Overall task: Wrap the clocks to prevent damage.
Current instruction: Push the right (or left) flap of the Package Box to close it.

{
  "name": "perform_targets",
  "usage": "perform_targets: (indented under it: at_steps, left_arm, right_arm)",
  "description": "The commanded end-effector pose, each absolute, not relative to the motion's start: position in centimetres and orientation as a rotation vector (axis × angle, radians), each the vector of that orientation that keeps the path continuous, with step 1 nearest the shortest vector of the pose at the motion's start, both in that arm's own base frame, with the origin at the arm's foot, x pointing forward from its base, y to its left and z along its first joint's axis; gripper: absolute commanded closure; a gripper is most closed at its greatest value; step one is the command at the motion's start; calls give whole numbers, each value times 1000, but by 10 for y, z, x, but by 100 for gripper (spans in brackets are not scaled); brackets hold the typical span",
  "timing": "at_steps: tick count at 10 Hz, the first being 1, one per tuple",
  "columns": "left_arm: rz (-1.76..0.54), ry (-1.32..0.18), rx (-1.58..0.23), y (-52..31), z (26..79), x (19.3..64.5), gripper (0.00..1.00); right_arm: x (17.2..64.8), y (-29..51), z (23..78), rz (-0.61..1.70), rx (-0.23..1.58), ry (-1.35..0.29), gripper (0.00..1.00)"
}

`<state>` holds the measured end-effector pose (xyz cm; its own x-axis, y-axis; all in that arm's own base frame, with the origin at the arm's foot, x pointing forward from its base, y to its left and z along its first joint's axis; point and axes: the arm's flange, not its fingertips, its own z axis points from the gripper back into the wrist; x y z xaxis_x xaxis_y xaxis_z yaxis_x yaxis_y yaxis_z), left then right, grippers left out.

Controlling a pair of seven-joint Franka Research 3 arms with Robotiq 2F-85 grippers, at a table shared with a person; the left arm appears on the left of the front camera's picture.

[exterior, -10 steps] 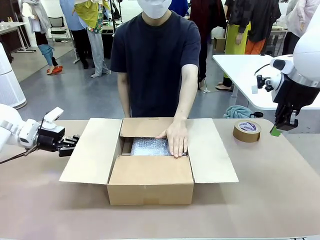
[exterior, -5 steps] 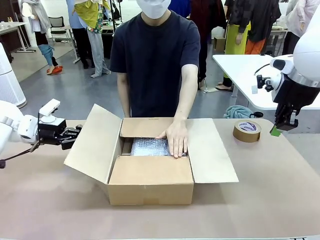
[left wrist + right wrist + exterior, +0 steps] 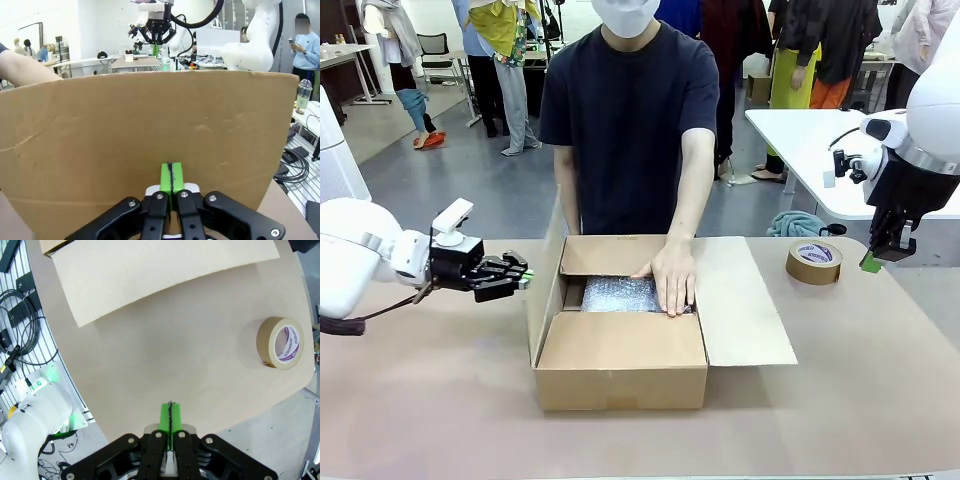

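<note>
**Front view.** One open brown cardboard box [image 3: 620,385] stands at the centre of the brown table [image 3: 840,400]. It has four flaps:
- The left flap [image 3: 546,285] stands upright.
- The right flap [image 3: 745,300] lies spread outward, flat.
- The far flap lies folded inward over the box.
- The near flap lies level.

One bubble-wrapped bundle [image 3: 617,293] lies inside the box. Its contents are hidden by the wrap, so the number of clocks cannot be told. One person's hand [image 3: 670,278] rests flat on the bundle's right part.

The left gripper [image 3: 523,278] has its jaws pressed together, gripping nothing. Its tips are at the outer face of the left flap. The right gripper [image 3: 885,250] hangs above the table's right edge, jaws together and empty. It is well apart from the box.

One roll of brown packing tape [image 3: 814,261] lies flat on the table, between the right flap and the right gripper.

**Left wrist view.** The two green pads [image 3: 166,176] of the left gripper [image 3: 170,178] meet with no gap. The left flap [image 3: 150,125] stands directly ahead as a broad cardboard wall.

**Right wrist view.** The right gripper [image 3: 170,419] is closed, pad against pad, over the bare table [image 3: 175,360]. The single tape roll [image 3: 281,343] lies to one side. The right flap [image 3: 165,270] lies flat farther ahead.
</note>
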<state>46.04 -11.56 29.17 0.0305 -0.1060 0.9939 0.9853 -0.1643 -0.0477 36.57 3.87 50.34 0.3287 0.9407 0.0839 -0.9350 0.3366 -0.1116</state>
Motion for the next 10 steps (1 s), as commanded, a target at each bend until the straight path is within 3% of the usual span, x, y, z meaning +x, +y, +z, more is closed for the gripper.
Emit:
perform_targets:
  at_steps: [1, 7, 10]
  left_arm:
    - [-1359, -1058, -1214, -130, 288, 461, 100]
    - [-1349, -1034, -1112, -153, 260, 469, 100]
    - [-1455, -949, -1089, -151, 255, 464, 100]
  right_arm:
    - [365, 38, 502, 1231, -36, -145, 99]
    - [365, 38, 502, 1231, -36, -145, 99]
    - [365, 38, 502, 1231, -36, -145, 99]
